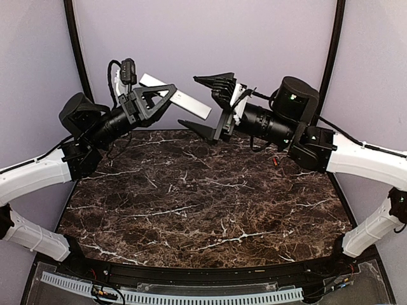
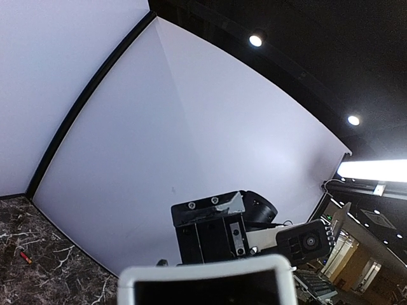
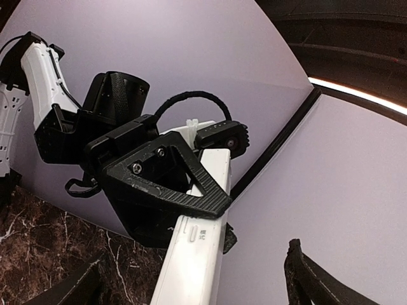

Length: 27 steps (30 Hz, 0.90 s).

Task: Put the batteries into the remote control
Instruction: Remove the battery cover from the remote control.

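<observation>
The remote control (image 1: 184,100), a long white bar, is held up in the air over the table's far edge. My left gripper (image 1: 158,99) is shut on its middle. In the right wrist view a ribbed black left finger (image 3: 191,184) crosses the remote control (image 3: 194,260). The left wrist view shows the bar's near end (image 2: 206,270) with a dark recess. My right gripper (image 1: 206,105) is open, its fingers standing above and below the bar's free end without touching it. One small red battery (image 1: 275,161) lies on the table beside the right arm, and also shows as a battery (image 2: 24,257) in the left wrist view.
The dark marble table (image 1: 203,203) is bounded by purple walls with black corner posts (image 1: 77,44). A white slotted strip (image 1: 172,296) runs along the near edge between the arm bases.
</observation>
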Each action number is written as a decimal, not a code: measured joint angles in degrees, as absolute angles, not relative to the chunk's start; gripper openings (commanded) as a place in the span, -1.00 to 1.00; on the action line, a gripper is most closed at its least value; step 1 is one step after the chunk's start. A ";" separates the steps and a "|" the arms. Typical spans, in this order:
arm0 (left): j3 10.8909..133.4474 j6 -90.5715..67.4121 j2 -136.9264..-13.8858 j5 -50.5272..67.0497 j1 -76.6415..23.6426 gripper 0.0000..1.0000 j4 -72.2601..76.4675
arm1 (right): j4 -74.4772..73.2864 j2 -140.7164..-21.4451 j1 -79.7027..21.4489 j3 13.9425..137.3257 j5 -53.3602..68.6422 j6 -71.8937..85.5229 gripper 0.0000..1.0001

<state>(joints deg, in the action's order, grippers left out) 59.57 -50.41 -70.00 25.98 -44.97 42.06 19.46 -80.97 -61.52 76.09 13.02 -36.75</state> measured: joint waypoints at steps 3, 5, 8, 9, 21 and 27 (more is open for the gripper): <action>59.61 -51.46 -70.70 26.81 -44.97 -1.00 43.40 | 19.29 -81.10 -61.52 76.09 14.22 -38.20 0.53; 59.61 -52.27 -71.37 27.40 -44.97 -1.00 44.42 | 19.31 -81.19 -61.52 76.09 14.98 -38.87 0.36; 59.64 -53.32 -72.25 28.08 -44.97 -1.00 45.45 | 19.46 -81.47 -61.54 76.09 15.86 -39.72 0.08; 59.64 -53.69 -72.49 28.34 -44.97 -1.00 45.71 | 19.55 -81.56 -61.54 76.09 16.12 -39.81 0.00; 59.64 -54.81 -72.79 28.82 -44.97 -1.00 47.33 | 19.79 -80.79 -61.56 76.05 14.68 -39.51 -0.88; 59.64 -54.46 -72.71 28.08 -45.25 -1.00 45.89 | 18.83 -79.70 -61.63 74.96 13.61 -39.18 -0.90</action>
